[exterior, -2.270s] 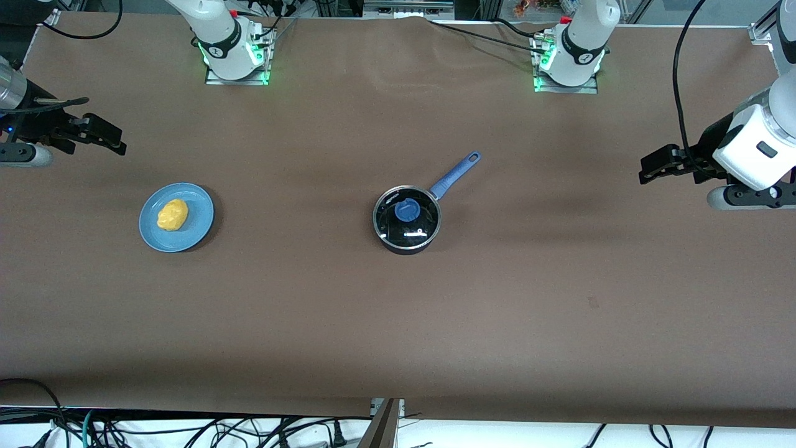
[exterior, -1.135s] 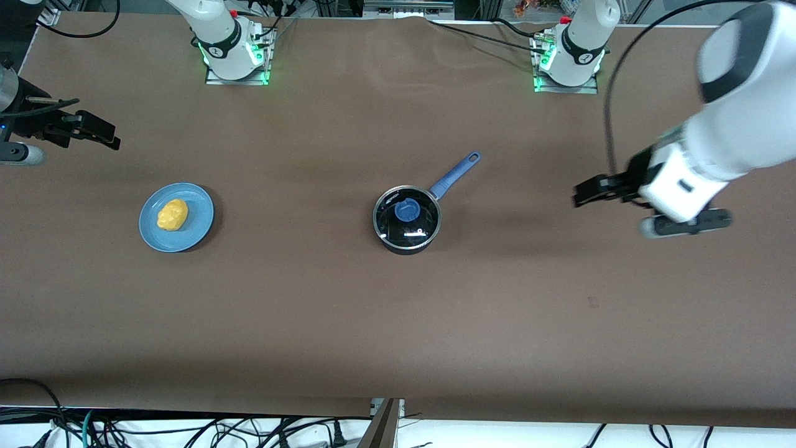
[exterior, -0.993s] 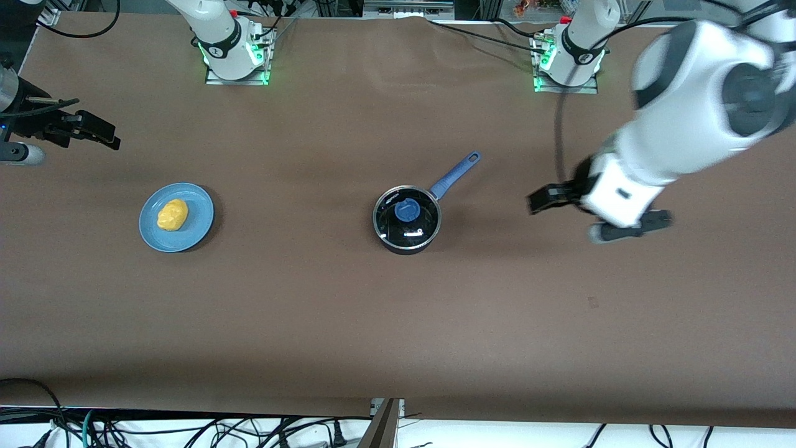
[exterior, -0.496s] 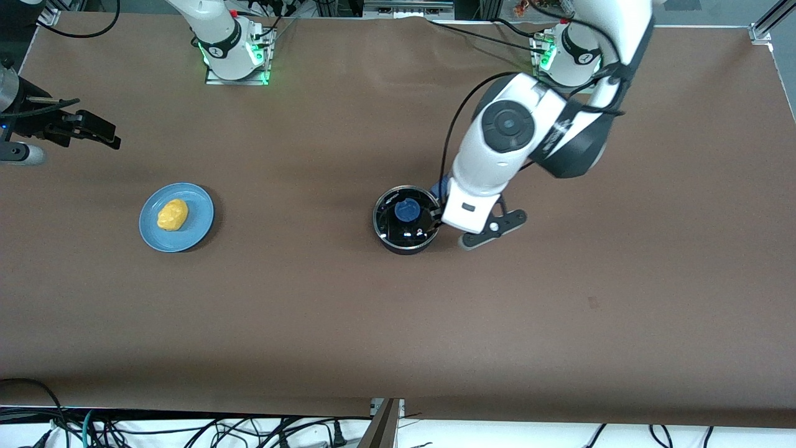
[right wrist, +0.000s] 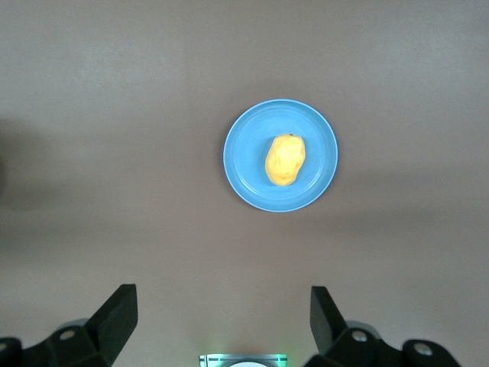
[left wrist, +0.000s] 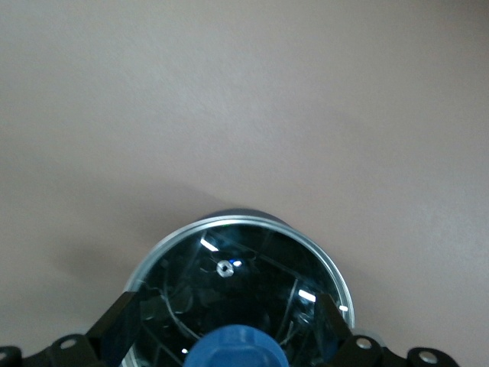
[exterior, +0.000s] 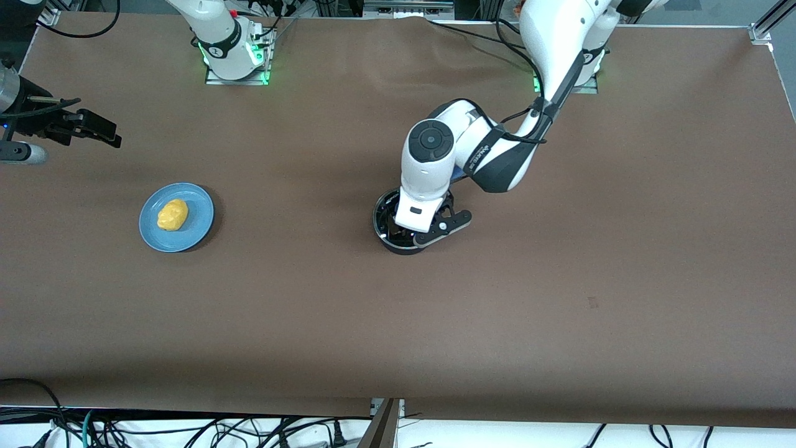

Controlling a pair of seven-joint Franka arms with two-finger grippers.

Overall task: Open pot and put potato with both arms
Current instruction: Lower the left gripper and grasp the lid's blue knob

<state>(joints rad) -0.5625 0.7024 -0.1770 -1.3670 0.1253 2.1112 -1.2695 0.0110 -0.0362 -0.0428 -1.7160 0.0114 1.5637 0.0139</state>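
The black pot [exterior: 387, 219] stands mid-table with its glass lid on, mostly hidden under my left hand. In the left wrist view the lid [left wrist: 229, 267] and its blue knob [left wrist: 238, 350] lie right below. My left gripper [exterior: 411, 228] [left wrist: 228, 329] is open over the lid, one finger on each side of the knob and apart from it. The yellow potato [exterior: 172, 214] [right wrist: 285, 160] lies on a light-blue plate [exterior: 200, 205] [right wrist: 244, 160] toward the right arm's end. My right gripper [exterior: 111, 134] [right wrist: 221, 313] is open and empty, waiting in the air above the table beside the plate.
The arms' bases with green lights [exterior: 236, 59] [exterior: 563, 78] stand along the table's edge farthest from the front camera. Cables [exterior: 186, 429] hang below the table's edge nearest to that camera. Brown cloth covers the table [exterior: 559, 298].
My left arm has swung in from its end of the table to over the pot, gripper turned down over the lid. The right arm has barely moved.
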